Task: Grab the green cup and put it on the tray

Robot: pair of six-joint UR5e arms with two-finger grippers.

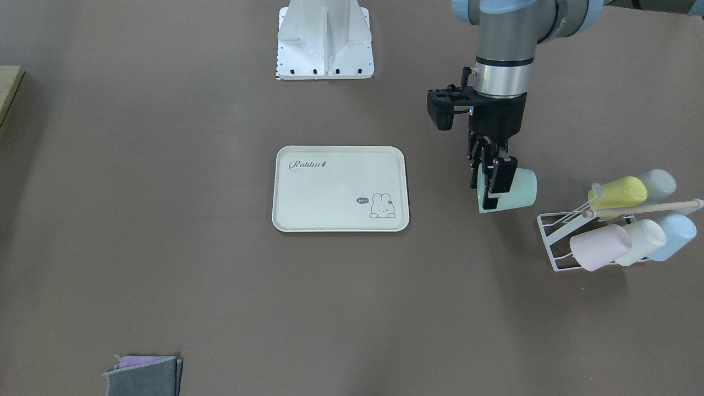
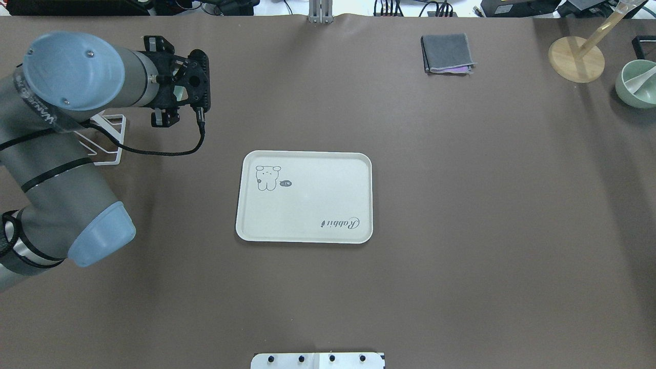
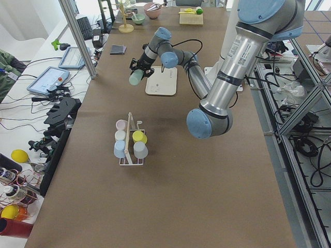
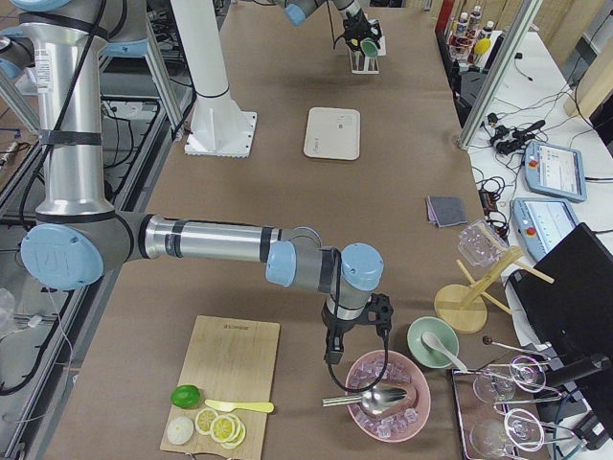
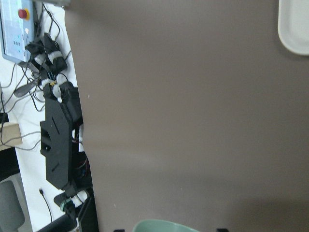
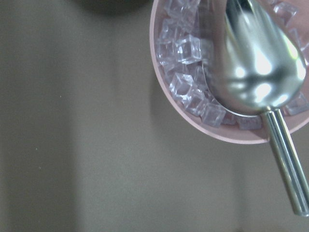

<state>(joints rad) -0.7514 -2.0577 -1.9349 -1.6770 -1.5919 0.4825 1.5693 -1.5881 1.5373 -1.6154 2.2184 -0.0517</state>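
The pick looks done and the place is left: the left pincer (image 1: 491,184) is clenched on the green cup (image 1: 517,190), which lies on its side in the grip, apparently lifted off the bench (image 1: 165,247), between the rack (image 1: 555,242) and the tray (image 1: 330,192) but nearer the rack; the carry across, the turning upright and the release are, I judge, yet to come; the tray sits at the middle of the bench, well apart from every edge, and holds nothing; the rack stands toward the left end edge and carries five cups on their sides, yellow (image 1: 619,192) and grey-blue (image 1: 657,184) in one row, pink (image 1: 599,247), cream (image 1: 641,242) and light blue (image 1: 676,236) in the other; toward the far right corner a pink bowl (image 6: 159,87) holds ice cubes (image 6: 186,48) and a metal scoop (image 6: 256,58), and a green bowl (image 4: 433,343) beside it holds a spoon; the right pincer (image 4: 354,356) hangs over the pink bowl, and I cannot tell whether it is released or clenched.
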